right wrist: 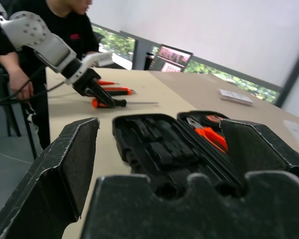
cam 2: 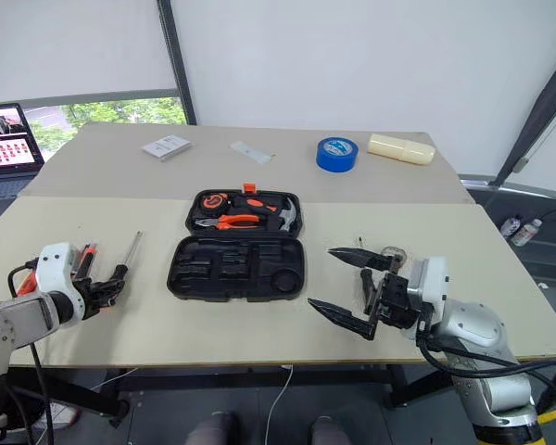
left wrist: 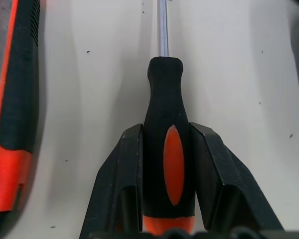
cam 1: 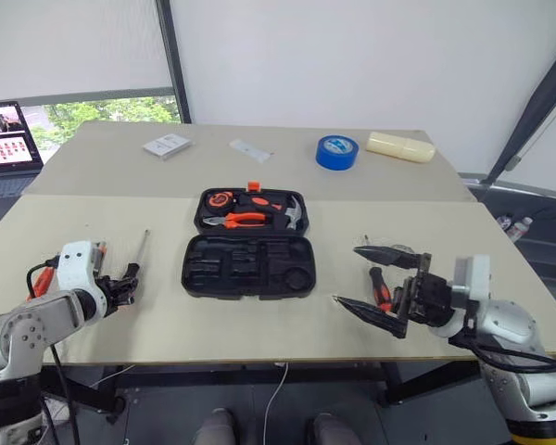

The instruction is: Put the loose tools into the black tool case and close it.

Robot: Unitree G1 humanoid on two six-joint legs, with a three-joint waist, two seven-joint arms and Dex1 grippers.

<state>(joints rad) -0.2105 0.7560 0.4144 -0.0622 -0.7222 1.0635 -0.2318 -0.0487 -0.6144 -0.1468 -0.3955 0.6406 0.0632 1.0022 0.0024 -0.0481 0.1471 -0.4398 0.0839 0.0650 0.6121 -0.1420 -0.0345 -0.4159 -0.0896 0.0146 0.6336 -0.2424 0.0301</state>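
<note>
A pale beige table (cam 1: pixel 120 324) fills the middle of the head views, with white blinds behind, a window at upper left and a laptop (cam 1: pixel 7 139) at the left edge. Along the far side lie a small white packet (cam 1: pixel 167 145), a flat white strip (cam 1: pixel 250 150), a blue tape roll (cam 1: pixel 337 151) and a cream cylinder (cam 1: pixel 400 146).

At centre the black tool case (cam 1: pixel 250 245) lies open. Its rear half holds orange-handled pliers (cam 1: pixel 239 221), a hammer (cam 1: pixel 292 215) and a tape measure (cam 1: pixel 221 198); the front half's moulded slots look empty.

At lower left the left claw (left wrist: pixel 167 169) pinches the handle of a screwdriver (left wrist: pixel 165 124) lying on the table, with a utility knife (left wrist: pixel 15 109) just beside it. At lower right the right claw (cam 1: pixel 375 278) hovers spread wide, holding nothing; another orange-handled tool (cam 1: pixel 382 289), possibly a screwdriver, lies under it. A person (right wrist: pixel 55 20) stands beside the left arm.
</note>
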